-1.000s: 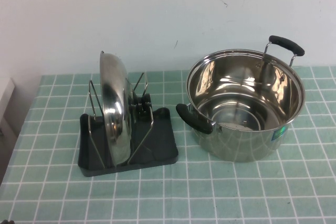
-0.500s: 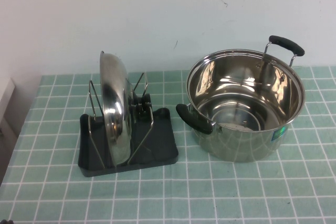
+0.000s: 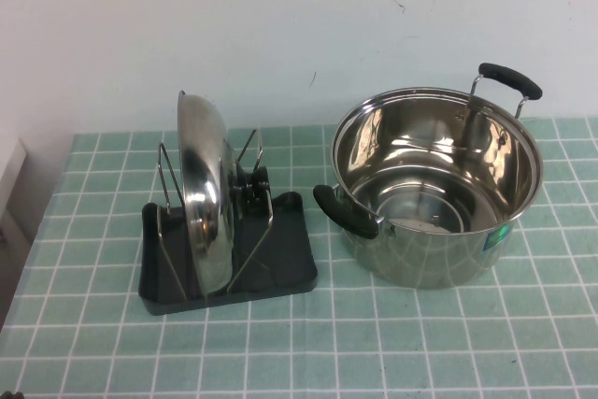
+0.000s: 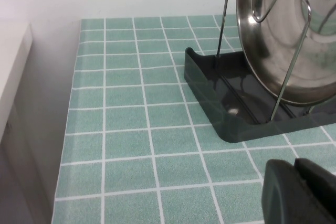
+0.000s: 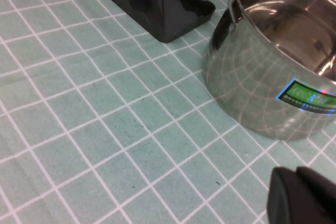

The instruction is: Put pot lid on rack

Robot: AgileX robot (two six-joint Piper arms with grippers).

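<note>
The big steel pot (image 3: 437, 192) sits on the green tablecloth (image 3: 374, 352); beside it the pot lid (image 3: 204, 192) stands on edge in the rack (image 3: 280, 263); the left gripper (image 4: 299, 192) hangs near the rack, the right gripper (image 5: 302, 195) near the pot; both are shut and holding nothing.

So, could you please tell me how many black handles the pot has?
2. One handle is on the pot side facing the rack, the other at the pot's far right rim. The left tool and right tool are pulled back near the table's front.
</note>
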